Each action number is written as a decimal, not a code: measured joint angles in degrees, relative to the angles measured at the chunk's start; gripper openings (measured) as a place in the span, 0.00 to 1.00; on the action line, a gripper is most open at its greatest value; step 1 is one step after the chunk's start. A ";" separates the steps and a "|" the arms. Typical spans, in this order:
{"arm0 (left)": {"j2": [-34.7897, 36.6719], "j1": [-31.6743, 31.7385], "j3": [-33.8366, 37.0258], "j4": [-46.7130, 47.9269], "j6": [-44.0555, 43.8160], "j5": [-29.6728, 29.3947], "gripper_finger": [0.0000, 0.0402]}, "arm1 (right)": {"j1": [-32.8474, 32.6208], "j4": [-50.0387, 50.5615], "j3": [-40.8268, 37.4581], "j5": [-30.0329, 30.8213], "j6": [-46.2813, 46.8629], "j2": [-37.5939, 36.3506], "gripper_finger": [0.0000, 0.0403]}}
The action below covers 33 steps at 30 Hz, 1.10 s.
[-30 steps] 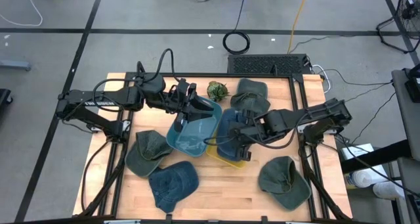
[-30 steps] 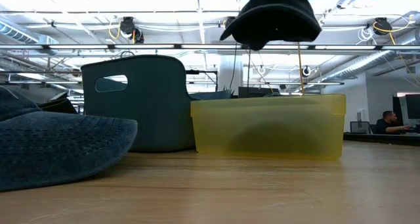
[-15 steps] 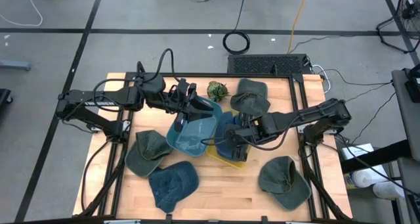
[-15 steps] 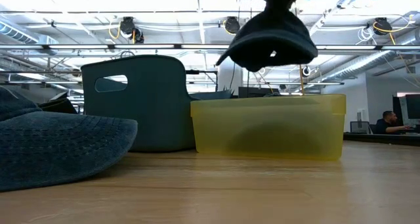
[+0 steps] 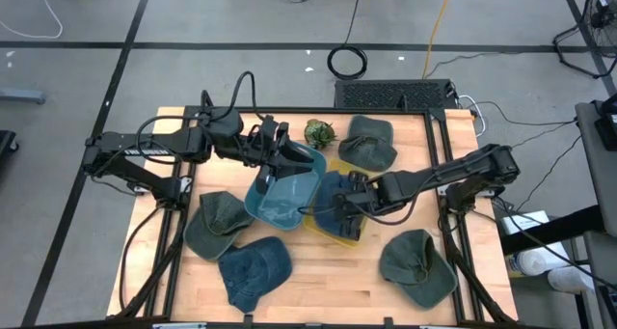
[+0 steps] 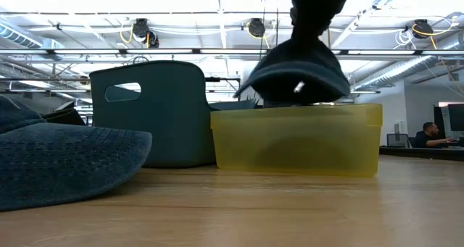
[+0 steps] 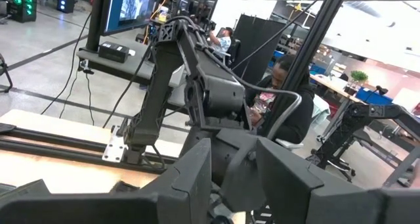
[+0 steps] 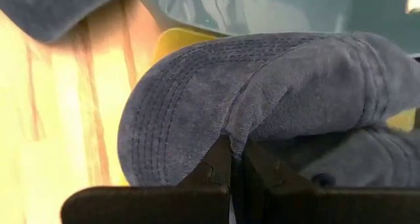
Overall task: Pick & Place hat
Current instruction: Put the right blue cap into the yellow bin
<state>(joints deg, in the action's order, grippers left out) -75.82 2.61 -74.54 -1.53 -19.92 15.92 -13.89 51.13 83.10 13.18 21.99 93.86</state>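
Blue hat (image 5: 333,189) held over yellow bin (image 5: 339,231), crown just at the bin's rim in the low view (image 6: 297,77). Pinched by right end effector (image 5: 349,202), fingers (image 8: 213,166) closed on a fold of the fabric (image 8: 262,99).

Beside yellow bin: teal bin (image 5: 284,194), touching it on the left arm's side. Left end effector (image 5: 281,148) high above teal bin, partly open.

Around the bins on the desk (image 5: 357,281): further hats, including a green hat (image 5: 416,266) and a blue denim hat (image 5: 255,268).
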 joint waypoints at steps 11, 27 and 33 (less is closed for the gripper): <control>0.01 -0.02 0.00 -0.01 0.00 0.00 0.32 | 0.00 -4.21 -4.69 -0.01 1.32 0.03 0.00; -0.01 -0.02 0.00 0.01 0.00 0.00 0.32 | 0.00 -13.89 -13.40 -1.44 2.27 0.03 0.00; 0.01 -0.02 0.00 0.01 0.00 0.00 0.32 | 0.00 -18.19 -17.25 -1.52 2.42 -0.08 0.00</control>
<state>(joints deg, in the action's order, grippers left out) -75.81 2.59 -74.54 -1.52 -19.92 15.92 -13.89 32.93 65.84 11.66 24.40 93.78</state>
